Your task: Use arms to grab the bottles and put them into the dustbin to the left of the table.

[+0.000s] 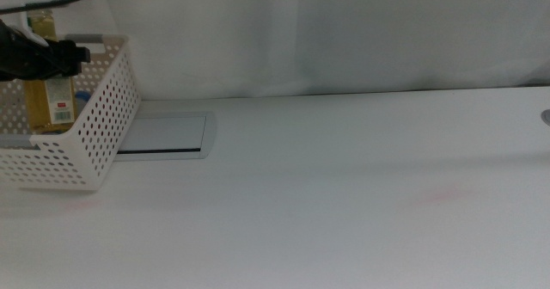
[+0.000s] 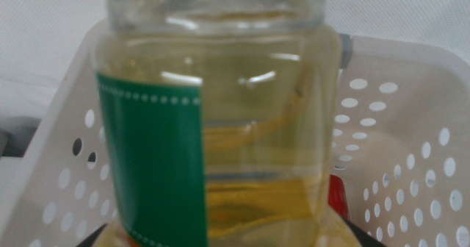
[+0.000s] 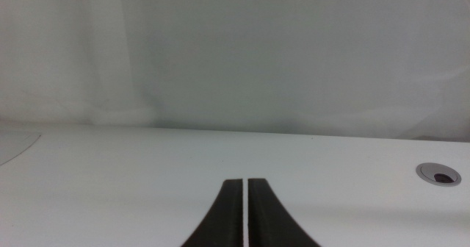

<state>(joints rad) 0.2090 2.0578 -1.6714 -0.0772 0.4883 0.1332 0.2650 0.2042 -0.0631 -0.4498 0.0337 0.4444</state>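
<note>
Filling the left wrist view, the tall yellow juice bottle with its green label [image 2: 220,144] hangs clamped in the left gripper [image 1: 39,57], over the white perforated plastic basket [image 1: 103,126] at the table's left end. A blue cap [image 1: 82,95] and something red [image 2: 338,195] already lie inside. Nothing else stands on the plain white tabletop [image 1: 344,194], so only the release seems left. The right gripper [image 3: 244,195] waits well above the table, jaws together.
</note>
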